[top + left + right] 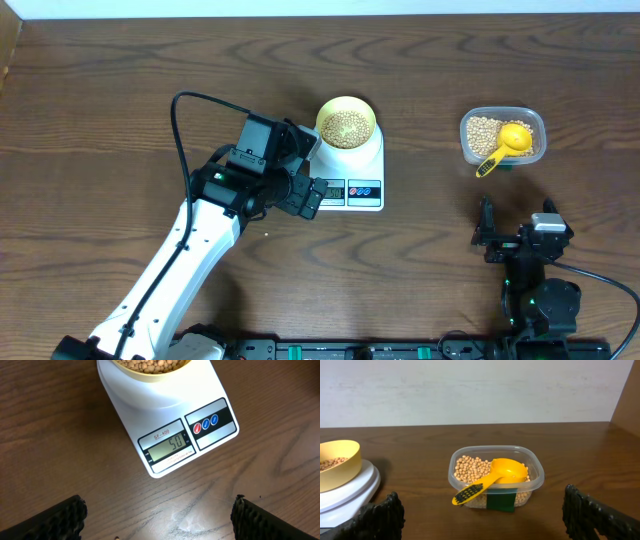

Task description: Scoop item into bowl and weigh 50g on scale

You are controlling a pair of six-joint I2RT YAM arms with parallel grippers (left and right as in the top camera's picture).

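The white scale [368, 160] stands at the table's middle with the pale-yellow bowl [346, 125] on it, holding tan beans [346, 126]. In the left wrist view the scale [165, 405] has 50 on its display [169, 445], and the bowl [150, 379] with the beans [150, 364] sits at the top edge. My left gripper [308, 168] hangs open just left of the scale, its jaws [159, 520] wide over bare wood. My right gripper [515, 215] rests open near the front right, facing the tub, nothing between its fingers [482, 515].
A clear plastic tub [540, 120] of beans stands at the right with a yellow scoop [508, 143] lying in it, handle over the near rim. From the right wrist the tub [525, 491], scoop [492, 477], bowl [340, 465] and scale [350, 490] show.
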